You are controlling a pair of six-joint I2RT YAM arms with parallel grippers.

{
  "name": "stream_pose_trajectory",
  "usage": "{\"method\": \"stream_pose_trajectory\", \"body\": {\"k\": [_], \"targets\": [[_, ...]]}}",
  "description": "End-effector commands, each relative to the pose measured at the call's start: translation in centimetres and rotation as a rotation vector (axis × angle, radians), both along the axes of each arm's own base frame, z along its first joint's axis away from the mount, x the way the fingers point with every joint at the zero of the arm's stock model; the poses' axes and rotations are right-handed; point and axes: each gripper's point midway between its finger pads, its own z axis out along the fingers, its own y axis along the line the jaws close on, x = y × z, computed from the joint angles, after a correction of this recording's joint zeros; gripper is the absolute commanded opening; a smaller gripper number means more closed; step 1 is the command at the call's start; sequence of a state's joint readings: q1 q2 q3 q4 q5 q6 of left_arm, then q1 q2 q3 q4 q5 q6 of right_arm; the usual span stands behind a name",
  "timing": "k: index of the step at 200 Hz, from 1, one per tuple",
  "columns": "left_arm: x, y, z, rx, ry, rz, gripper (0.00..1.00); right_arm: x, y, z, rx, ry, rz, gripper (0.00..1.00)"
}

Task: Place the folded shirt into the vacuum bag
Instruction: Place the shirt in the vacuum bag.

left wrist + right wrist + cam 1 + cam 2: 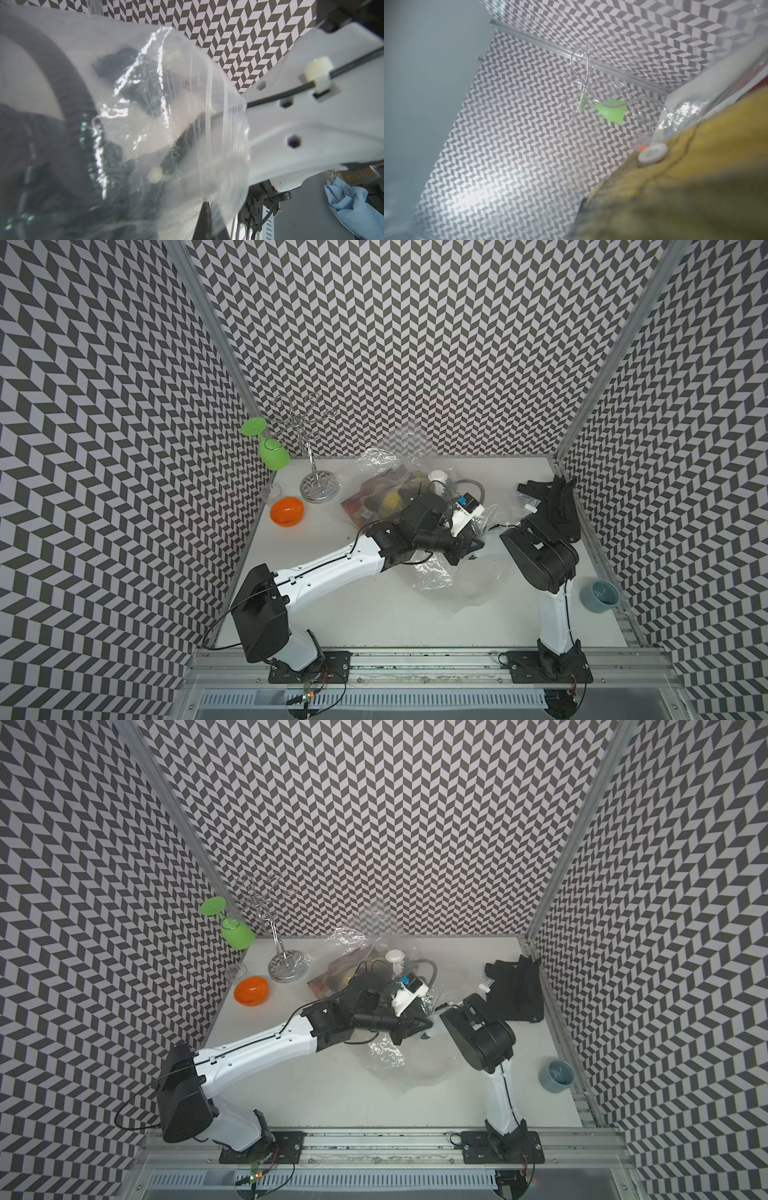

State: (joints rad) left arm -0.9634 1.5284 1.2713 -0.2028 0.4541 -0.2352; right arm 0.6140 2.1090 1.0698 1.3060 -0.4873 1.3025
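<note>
The folded shirt (384,499) is seen largely inside the vacuum bag (432,574), beyond the left fingers (204,218), which appear pinched on its film. The right fingers, hidden, are pressed together beside the shirt. Full insertion and release are judged outstanding.

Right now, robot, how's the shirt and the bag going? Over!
Left fingers shut on clear crinkly plastic vacuum bag, holding it up. Right fingers shut, apparently inside, at yellow-and-red folded shirt. Shirt under plastic; depth unclear. Nothing blocking.

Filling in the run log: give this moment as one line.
phase: bagging | shirt: covered by bag plastic | left jaws: shut on bag | right jaws: shut
</note>
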Motion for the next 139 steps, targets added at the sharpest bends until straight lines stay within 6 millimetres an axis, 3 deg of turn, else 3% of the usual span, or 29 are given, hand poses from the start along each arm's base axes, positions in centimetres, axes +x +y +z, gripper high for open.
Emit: {"method": "stream_pose_trajectory", "body": {"k": [1, 25, 34, 60, 86, 114, 139], "targets": [[-0.8, -1.0, 1.4, -0.039, -0.012, -0.039, 0.0, -0.6, 2.9, -6.1, -0.08, 0.139, 0.065, 0.08], [-0.8, -0.9, 1.4, -0.034, -0.021, -0.038, 0.0, -1.1, 0.9, -11.1, -0.074, 0.309, 0.005, 0.09], [-0.9, -0.9, 1.3, -0.032, -0.019, -0.039, 0.0, -1.1, 0.2, -11.8, -0.108, 0.324, -0.028, 0.11], [-0.9, -1.0, 1.1, -0.031, -0.015, -0.043, 0.0, -0.7, 0.2, -10.9, -0.233, 0.282, -0.058, 0.24], [-0.8, -0.9, 1.3, -0.033, -0.023, -0.039, 0.0, -1.1, -0.3, -9.8, -0.232, 0.284, 0.004, 0.51], [-0.2, 0.0, 1.2, -0.02, -0.029, -0.012, 0.0, -2.4, -4.0, -9.8, -0.238, 0.334, -0.021, 0.67], [0.6, 1.0, 1.3, -0.024, -0.031, 0.016, 0.0, -3.7, -8.4, -10.6, -0.251, 0.395, -0.079, 0.71]]}}
